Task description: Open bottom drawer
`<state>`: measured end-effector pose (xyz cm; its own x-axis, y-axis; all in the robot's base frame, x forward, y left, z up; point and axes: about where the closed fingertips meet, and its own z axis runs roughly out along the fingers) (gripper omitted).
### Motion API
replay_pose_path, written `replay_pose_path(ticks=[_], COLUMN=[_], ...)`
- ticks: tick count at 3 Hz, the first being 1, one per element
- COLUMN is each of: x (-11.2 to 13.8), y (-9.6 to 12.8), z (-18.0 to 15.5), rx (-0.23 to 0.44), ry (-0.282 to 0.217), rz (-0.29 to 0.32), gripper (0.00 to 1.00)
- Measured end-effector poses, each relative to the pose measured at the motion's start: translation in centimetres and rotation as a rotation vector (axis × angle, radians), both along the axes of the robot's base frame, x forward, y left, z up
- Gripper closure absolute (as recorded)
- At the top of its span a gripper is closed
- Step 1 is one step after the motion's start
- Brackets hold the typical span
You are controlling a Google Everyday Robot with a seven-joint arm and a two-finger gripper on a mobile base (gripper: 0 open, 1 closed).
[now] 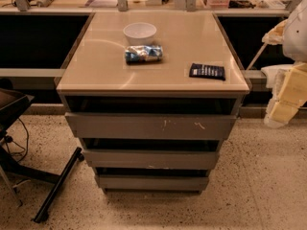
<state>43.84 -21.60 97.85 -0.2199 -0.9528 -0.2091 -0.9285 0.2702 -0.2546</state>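
The bottom drawer point(152, 182) is the lowest and narrowest-looking of three flat grey fronts on the cabinet in the middle of the camera view. Its panel is plain, has no handle, and a dark gap runs along its top edge. Above it are the middle drawer point(151, 159) and the wide top drawer point(151, 126), which has white scratch marks. My gripper point(282, 110) hangs at the right edge of the view on a cream and white arm. It is higher than the cabinet top, well to the right of the cabinet, and touches nothing.
On the beige cabinet top point(96, 61) stand a white bowl point(139, 32), a crumpled blue snack bag point(143, 54) and a dark flat packet point(206, 71). A black chair base point(57, 186) and cables lie on the speckled floor at the left. Cluttered counters run behind.
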Motion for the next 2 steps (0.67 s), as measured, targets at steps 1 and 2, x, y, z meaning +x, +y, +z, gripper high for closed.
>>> replay_pose_path(ticks=[1, 2], x=[0.00, -0.37], y=[0.00, 0.38], z=[-0.01, -0.86], rx=[0.000, 0.003], ry=[0.000, -0.003], rz=[0.000, 0.025], gripper=[0.00, 0.00])
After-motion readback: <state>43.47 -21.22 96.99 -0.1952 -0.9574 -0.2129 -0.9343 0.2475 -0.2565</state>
